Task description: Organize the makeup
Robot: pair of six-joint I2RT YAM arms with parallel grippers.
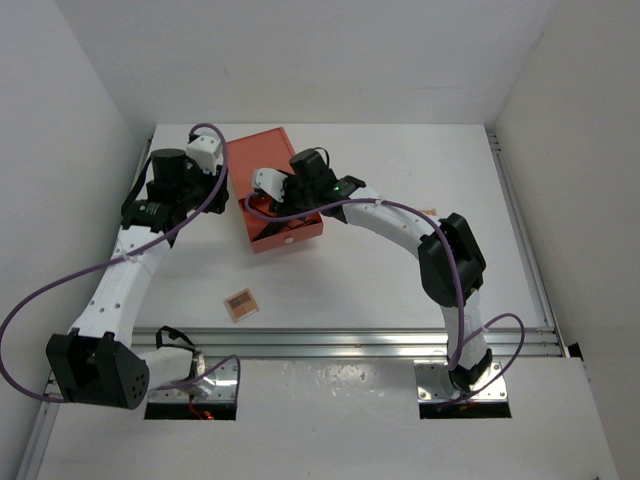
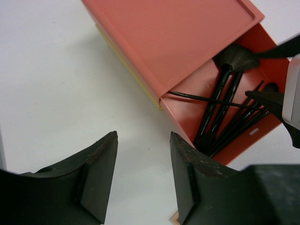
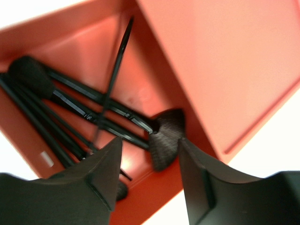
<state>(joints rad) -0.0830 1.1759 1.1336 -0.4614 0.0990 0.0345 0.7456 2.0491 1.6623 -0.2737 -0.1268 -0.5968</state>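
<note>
Several black brushes (image 2: 225,110) lie bundled in the pulled-out drawer (image 2: 185,110) of the orange-red box (image 1: 265,165), their handles running roughly the same way. Among them I can pick out the fan brush (image 3: 166,136), its dark bristles spread near the box's closed part. One thin stick (image 2: 206,98) lies crosswise over the other handles; from the right wrist it looks propped at a slant against the drawer wall.

My right gripper (image 3: 150,143) hangs directly over the open drawer. Its jaws stand apart with nothing pinched between them, and the fan brush shows through the gap. I cannot tell whether the tips touch anything.

My left gripper (image 2: 143,138) sits off the box's left side, over bare table (image 2: 56,93). Its jaws are also apart and hold nothing, and the drawer's corner is just beyond them.

One small square palette (image 1: 240,303) with orange and tan pans lies flat on the table near the front rail. It is well apart from the box and between the two arms.
</note>
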